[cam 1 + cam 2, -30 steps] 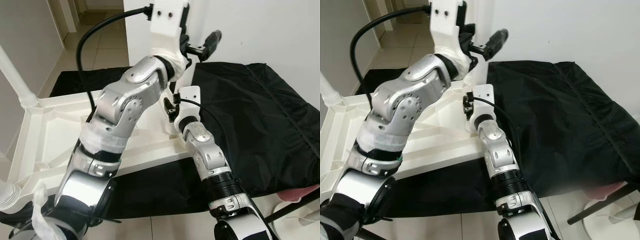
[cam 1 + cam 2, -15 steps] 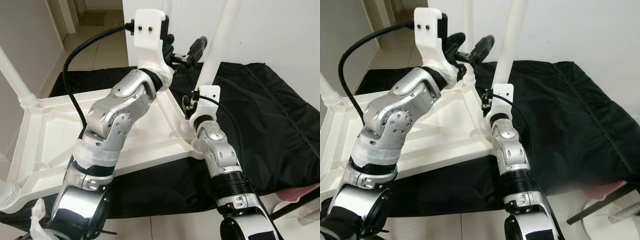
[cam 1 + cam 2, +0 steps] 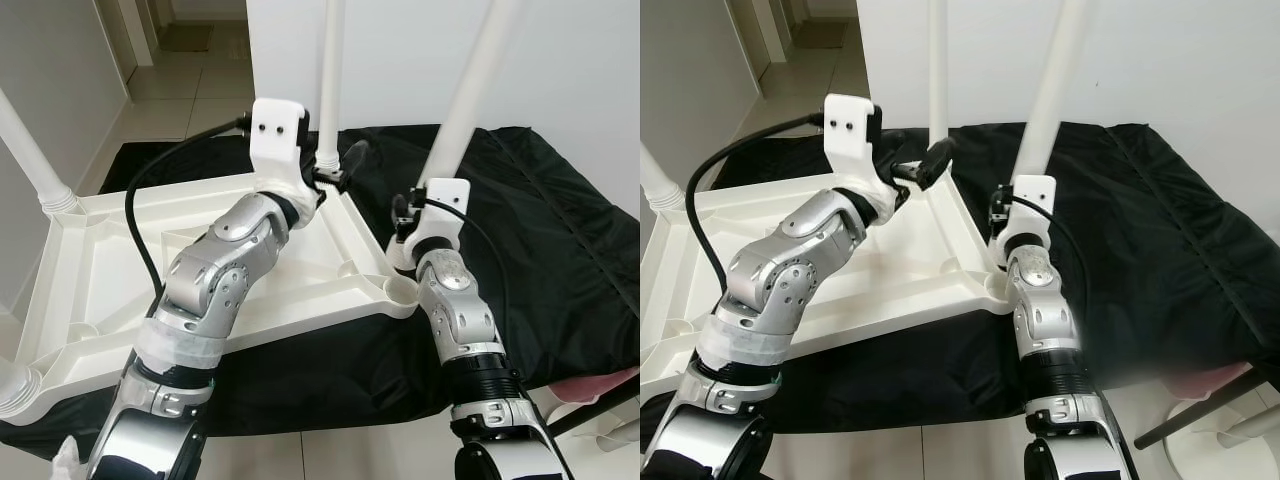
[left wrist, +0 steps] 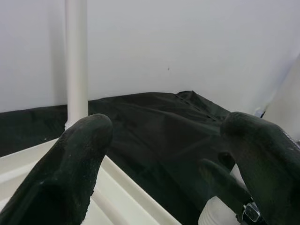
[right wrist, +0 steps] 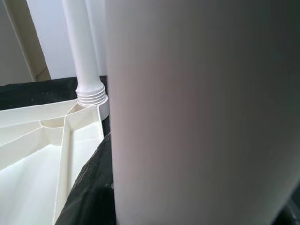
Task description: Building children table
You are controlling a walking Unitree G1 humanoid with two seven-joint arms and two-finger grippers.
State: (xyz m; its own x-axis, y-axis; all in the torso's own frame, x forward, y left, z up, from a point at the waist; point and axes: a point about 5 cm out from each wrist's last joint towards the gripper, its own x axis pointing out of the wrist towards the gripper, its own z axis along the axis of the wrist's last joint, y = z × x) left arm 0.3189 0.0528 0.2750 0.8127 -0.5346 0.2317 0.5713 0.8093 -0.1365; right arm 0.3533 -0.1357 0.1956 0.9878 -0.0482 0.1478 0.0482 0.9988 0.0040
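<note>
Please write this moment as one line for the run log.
stage: fitting leg | right gripper: at tilted near leg, grip unclear | left gripper: open, empty, near far leg | tabletop: upside down on black cloth

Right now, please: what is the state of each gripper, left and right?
Left gripper: open, holding nothing, above the upturned white tabletop.
Right gripper: against a white table leg; whether its fingers are closed cannot be told.

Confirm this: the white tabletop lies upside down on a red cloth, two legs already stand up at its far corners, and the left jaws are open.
Wrong on one point: the cloth is black, not red, as the left eye view shows. The rest holds: the tabletop lies upside down on it, two legs stand at its far corners, and the left gripper has its jaws open.
</note>
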